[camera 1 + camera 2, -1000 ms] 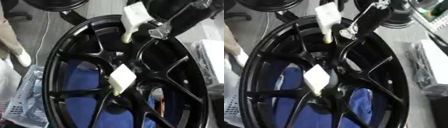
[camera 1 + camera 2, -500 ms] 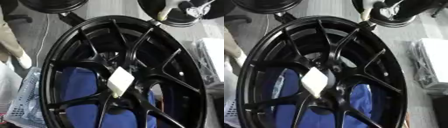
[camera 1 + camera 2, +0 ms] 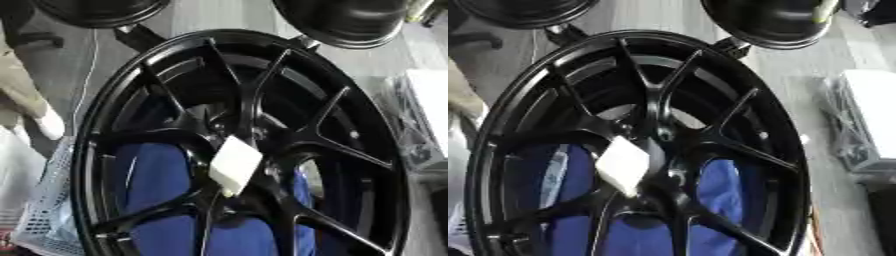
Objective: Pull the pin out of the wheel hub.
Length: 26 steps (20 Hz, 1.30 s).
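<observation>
A large black wheel hub (image 3: 241,65) with thin spokes stands tilted and fills both views. A white block-shaped pin (image 3: 234,165) sits at the hub's centre, with a thin dark line hanging below it. A pale sliver (image 3: 419,7) and a dark shape (image 3: 435,16) show at the top right corner; this may be my right hand with a pale piece, but most of it is cut off. No hand is near the white pin. My left hand shows in neither view.
Blue cloth (image 3: 157,175) lies behind the spokes. Two more black wheels (image 3: 354,20) (image 3: 101,10) lie on the floor beyond. A white mesh basket (image 3: 48,210) is at lower left and a white box (image 3: 868,115) at right. A person's leg and shoe (image 3: 39,110) are at left.
My right hand, shut on a white pin over the hub's upper rim a second ago, has drawn away up and right, almost out of view. The camera has also shifted.
</observation>
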Each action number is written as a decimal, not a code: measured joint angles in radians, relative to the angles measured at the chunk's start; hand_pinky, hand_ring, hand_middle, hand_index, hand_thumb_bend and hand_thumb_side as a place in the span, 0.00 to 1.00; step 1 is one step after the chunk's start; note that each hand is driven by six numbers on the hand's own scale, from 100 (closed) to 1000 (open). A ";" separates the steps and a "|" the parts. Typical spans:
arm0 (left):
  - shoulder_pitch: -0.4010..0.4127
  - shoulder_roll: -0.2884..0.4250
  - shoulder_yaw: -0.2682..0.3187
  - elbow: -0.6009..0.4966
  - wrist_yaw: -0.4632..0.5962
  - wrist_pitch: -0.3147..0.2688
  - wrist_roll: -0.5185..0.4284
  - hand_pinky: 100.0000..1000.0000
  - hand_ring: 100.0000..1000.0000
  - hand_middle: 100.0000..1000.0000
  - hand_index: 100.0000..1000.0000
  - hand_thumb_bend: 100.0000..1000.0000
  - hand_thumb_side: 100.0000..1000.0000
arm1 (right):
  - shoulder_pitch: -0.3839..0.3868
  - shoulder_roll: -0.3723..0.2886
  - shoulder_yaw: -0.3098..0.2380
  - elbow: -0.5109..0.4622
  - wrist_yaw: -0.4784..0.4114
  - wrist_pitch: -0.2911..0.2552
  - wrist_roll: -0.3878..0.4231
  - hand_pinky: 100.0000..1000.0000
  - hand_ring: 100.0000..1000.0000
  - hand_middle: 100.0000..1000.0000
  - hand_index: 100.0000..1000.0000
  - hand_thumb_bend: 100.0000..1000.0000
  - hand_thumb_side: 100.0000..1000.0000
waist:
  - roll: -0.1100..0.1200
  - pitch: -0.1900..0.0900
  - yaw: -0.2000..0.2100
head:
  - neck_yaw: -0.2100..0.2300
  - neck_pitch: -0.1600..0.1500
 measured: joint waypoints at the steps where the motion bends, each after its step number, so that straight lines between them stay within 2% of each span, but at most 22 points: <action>1: 0.000 0.000 0.000 0.000 0.000 0.000 0.000 0.86 0.69 0.72 0.79 0.00 0.71 | 0.022 0.004 -0.026 0.016 0.016 0.016 -0.016 0.73 0.60 0.23 0.31 0.00 0.00 | 0.000 0.000 0.002 | -0.001 0.000; 5: 0.000 0.000 0.000 0.000 0.000 -0.001 -0.001 0.86 0.69 0.72 0.79 0.00 0.71 | 0.083 0.015 -0.087 0.072 0.075 0.078 -0.078 0.75 0.64 0.28 0.37 0.03 0.00 | 0.002 0.000 0.008 | -0.005 0.000; 7: 0.000 0.000 0.000 0.000 0.000 -0.001 -0.002 0.86 0.69 0.72 0.79 0.00 0.71 | 0.098 0.023 -0.090 0.098 0.097 0.107 -0.105 0.77 0.70 0.40 0.48 0.09 0.00 | 0.002 0.000 0.011 | -0.006 0.000; 8: 0.000 0.000 0.000 0.000 0.000 -0.001 -0.003 0.86 0.69 0.72 0.79 0.00 0.71 | 0.104 0.027 -0.090 0.110 0.105 0.121 -0.112 0.77 0.71 0.43 0.51 0.10 0.00 | 0.002 0.000 0.012 | -0.007 0.000; 9: 0.000 0.000 0.000 0.000 0.000 -0.001 -0.003 0.86 0.69 0.72 0.79 0.00 0.71 | 0.109 0.031 -0.090 0.120 0.114 0.135 -0.115 0.80 0.77 0.59 0.66 0.15 0.00 | 0.002 0.000 0.012 | -0.007 0.000; 10: 0.000 0.000 0.000 0.000 0.000 -0.001 -0.003 0.86 0.69 0.72 0.79 0.00 0.71 | 0.115 0.034 -0.091 0.132 0.123 0.147 -0.115 0.80 0.78 0.61 0.68 0.15 0.00 | 0.002 0.000 0.012 | -0.007 0.000; 12: 0.000 0.000 0.000 0.000 0.000 -0.001 -0.004 0.86 0.69 0.71 0.79 0.00 0.71 | 0.129 0.041 -0.097 0.160 0.143 0.173 -0.109 0.81 0.77 0.55 0.67 0.16 0.00 | 0.001 0.000 0.012 | -0.007 0.000; 14: 0.000 -0.001 0.000 0.000 0.000 0.000 -0.004 0.87 0.69 0.70 0.79 0.00 0.71 | 0.147 0.045 -0.114 0.198 0.167 0.201 -0.106 0.83 0.82 0.67 0.73 0.22 0.00 | 0.000 0.000 0.011 | -0.007 0.000; 15: 0.000 -0.001 0.000 0.000 0.000 0.000 -0.005 0.87 0.69 0.70 0.79 0.00 0.71 | 0.155 0.049 -0.123 0.220 0.181 0.216 -0.101 0.85 0.86 0.76 0.80 0.23 0.00 | -0.001 0.000 0.010 | -0.007 0.000; 20: 0.001 -0.003 0.000 0.000 0.000 0.003 -0.007 0.87 0.69 0.70 0.79 0.00 0.71 | 0.143 0.067 -0.136 0.328 0.223 0.278 -0.064 0.84 0.85 0.76 0.80 0.18 0.00 | -0.001 0.000 0.011 | -0.008 0.000; 26: 0.001 -0.008 0.000 0.000 0.000 0.004 -0.009 0.87 0.69 0.70 0.79 0.00 0.71 | 0.136 0.075 -0.137 0.329 0.230 0.282 -0.090 0.83 0.83 0.73 0.77 0.14 0.00 | 0.000 0.000 0.010 | -0.009 0.002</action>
